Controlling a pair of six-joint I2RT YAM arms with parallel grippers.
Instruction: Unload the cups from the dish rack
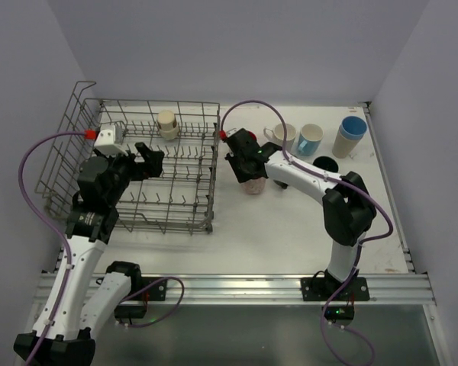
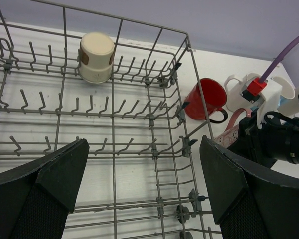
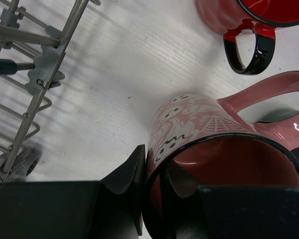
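Now R end effector (image 3: pixel 154 179) clamped on pink mug (image 3: pixel 189 124) rim, L end effector (image 2: pixel 143 149) apart over dish rack (image 2: pixel 122 20)

Bright, even light falls from overhead onto my white tabletop (image 1: pixel 290 229), and shadows stay soft and short. In my right wrist view the grey wire dish rack (image 3: pixel 45 79) lays faint stripes across it. The glossy red mug (image 3: pixel 224 20) glints at 1 o'clock. My right tool (image 3: pixel 152 189) at 6 o'clock is dark and blurred against the pink patterned mug (image 3: pixel 189 124).

Left pincer (image 2: pixel 143 149) spread wide; right pincer (image 3: pixel 155 172) pinched nearly closed.
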